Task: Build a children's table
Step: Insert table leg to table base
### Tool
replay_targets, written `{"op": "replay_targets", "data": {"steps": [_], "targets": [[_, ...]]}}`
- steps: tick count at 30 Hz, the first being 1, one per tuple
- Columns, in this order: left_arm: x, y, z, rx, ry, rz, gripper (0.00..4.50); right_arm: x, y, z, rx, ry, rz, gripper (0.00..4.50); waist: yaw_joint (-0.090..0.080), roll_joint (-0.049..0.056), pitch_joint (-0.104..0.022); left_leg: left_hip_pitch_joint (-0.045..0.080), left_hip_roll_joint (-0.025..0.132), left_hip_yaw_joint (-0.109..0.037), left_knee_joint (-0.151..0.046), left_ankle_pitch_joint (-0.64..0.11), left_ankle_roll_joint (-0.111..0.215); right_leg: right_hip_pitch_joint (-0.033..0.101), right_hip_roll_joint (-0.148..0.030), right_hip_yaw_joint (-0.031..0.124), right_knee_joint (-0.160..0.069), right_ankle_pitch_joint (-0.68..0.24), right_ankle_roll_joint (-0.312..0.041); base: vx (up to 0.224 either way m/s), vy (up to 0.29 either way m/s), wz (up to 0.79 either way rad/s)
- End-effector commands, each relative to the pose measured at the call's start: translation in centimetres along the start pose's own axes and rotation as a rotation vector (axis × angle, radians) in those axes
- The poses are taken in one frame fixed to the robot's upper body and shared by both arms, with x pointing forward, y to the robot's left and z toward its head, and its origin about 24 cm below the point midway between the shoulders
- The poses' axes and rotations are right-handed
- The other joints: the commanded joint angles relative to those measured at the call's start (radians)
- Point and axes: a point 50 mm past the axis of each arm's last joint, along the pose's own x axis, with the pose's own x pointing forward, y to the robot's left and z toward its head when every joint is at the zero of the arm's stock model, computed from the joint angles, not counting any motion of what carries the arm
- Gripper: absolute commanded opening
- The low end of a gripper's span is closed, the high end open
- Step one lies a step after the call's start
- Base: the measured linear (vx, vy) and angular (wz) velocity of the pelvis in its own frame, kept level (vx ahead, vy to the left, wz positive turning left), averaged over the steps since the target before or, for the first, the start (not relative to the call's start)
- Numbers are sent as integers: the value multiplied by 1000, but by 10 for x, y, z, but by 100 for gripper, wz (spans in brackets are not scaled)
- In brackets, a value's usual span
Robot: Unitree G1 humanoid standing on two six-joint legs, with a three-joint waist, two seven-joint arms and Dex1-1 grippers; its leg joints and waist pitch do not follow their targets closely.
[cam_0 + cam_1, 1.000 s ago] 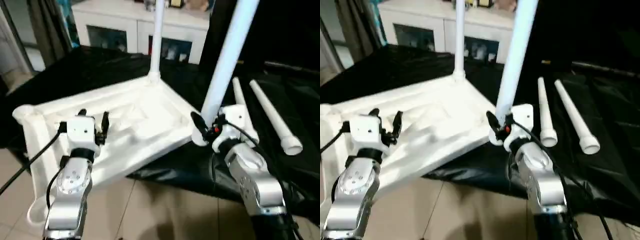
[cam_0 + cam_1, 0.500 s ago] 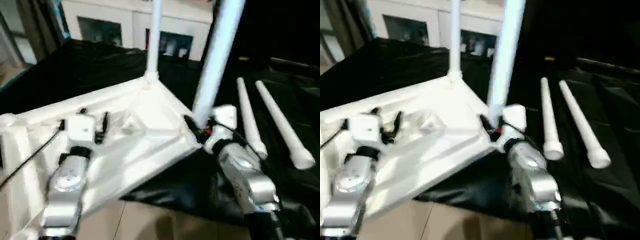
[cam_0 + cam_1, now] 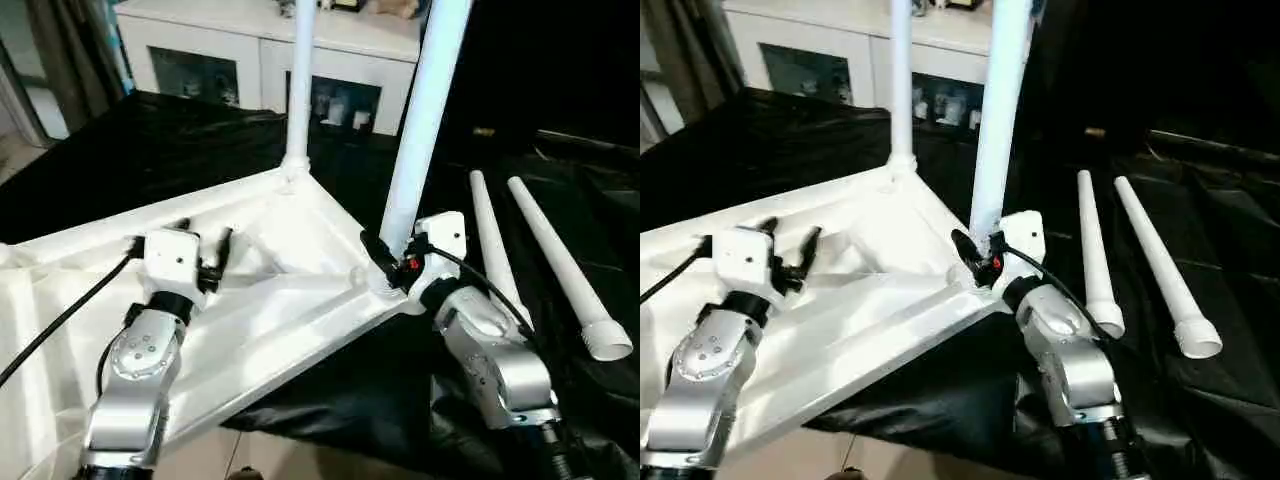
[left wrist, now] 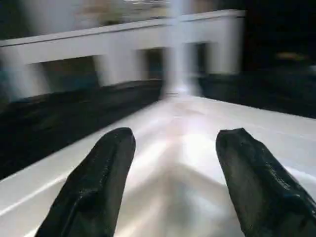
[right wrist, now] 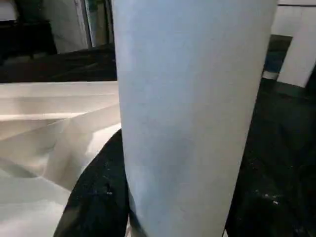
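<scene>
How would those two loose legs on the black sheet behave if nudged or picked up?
The two loose legs are round, tapered tubes lying flat on the black sheet, so a sideways nudge would probably roll them, likely in an arc. They look stiff and hollow, open at the wide end, so probably light. The smooth plastic may slip in a pinch.

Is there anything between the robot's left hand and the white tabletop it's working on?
Nothing visible. The left hand hangs open right over the upturned tabletop, with bare white plastic between its fingers.
</scene>
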Motion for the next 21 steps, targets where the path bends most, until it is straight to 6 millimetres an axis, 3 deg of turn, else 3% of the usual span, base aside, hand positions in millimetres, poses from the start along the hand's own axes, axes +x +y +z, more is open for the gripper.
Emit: {"op": "replay_targets", "data": {"steps": [1, 2, 3, 4, 6, 9, 10, 12, 13, 14, 15, 19, 21], "targets": [[5, -6, 6, -46, -22, -152, 307, 1, -4, 9, -10, -15, 36, 191, -3, 12, -42, 42, 79, -10, -115, -189, -45, 28, -96, 48, -74, 3, -172, -84, -6, -1], [6, -5, 8, -55, -23, -181, 307, 0, -4, 9, -13, -9, 51, 191, -3, 15, -35, 51, 85, -4, -128, -322, -67, 17, -99, 52, -87, -122, -168, -84, -6, -1], [7, -5, 9, -64, -24, -207, 307, 0, -5, 10, -16, -4, 64, 191, -3, 15, -35, 51, 85, -4, -128, -322, -67, 17, -99, 52, -87, -122, -168, -86, -13, 1], [9, -4, 15, -115, -12, -326, 307, -2, -5, 11, -13, 10, 115, 191, -4, 17, -25, 60, 85, -1, -135, -446, -94, 6, -107, 61, -105, -296, -152, -82, -18, -1], [10, -4, 17, -144, 33, -456, 307, -5, -6, 14, 0, 24, 175, 191, 2, 19, -28, 63, 85, 1, -136, -459, -105, 2, -110, 65, -111, -350, -139, -73, -19, -2], [5, -4, 12, -79, 186, -705, 307, -13, -7, 20, -10, 57, 294, 191, 5, 17, -30, 53, 83, 8, -142, -360, -77, 11, -104, 66, -106, -274, -128, 0, 0, 0], [4, -2, 11, -49, 223, -766, 307, -16, -9, 22, -11, 70, 330, 191, 9, 28, -31, 57, 81, 12, -138, -351, -69, 4, -104, 70, -108, -295, -126, 0, 0, 0], [2, 3, 9, -26, 290, -836, 307, -20, -11, 23, -19, 86, 365, 191, 7, 31, -33, 50, 83, 11, -139, -316, -67, 11, -104, 70, -103, -275, -137, 0, 0, 0], [1, 4, 8, -15, 318, -868, 307, -22, -11, 24, -26, 94, 378, 191, 10, 37, -35, 57, 82, 14, -137, -308, -60, 5, -100, 71, -105, -259, -141, 0, 0, 0], [-4, 8, 5, -3, 421, -956, 307, -27, -14, 24, -51, 121, 404, 191, 8, 43, -36, 52, 84, 15, -135, -284, -61, 7, -100, 71, -96, -210, -165, 0, 0, 0], [-7, 9, 4, 12, 468, -991, 307, -29, -15, 24, -60, 132, 410, 191, 9, 50, -37, 54, 82, 15, -136, -282, -61, 8, -97, 70, -97, -206, -165, 0, 0, 0], [-5, 15, -3, 103, 576, -964, 307, -33, -17, 23, -83, 149, 397, 191, 3, 49, -44, 50, 81, 23, -123, -186, -40, 13, -92, 67, -81, -41, -211, 0, 0, 0], [-3, 16, -7, 124, 604, -942, 307, -34, -17, 23, -91, 159, 398, 191, 6, 54, -53, 46, 81, 24, -115, -122, -25, 17, -91, 66, -72, 61, -226, 0, 0, 0]]}}
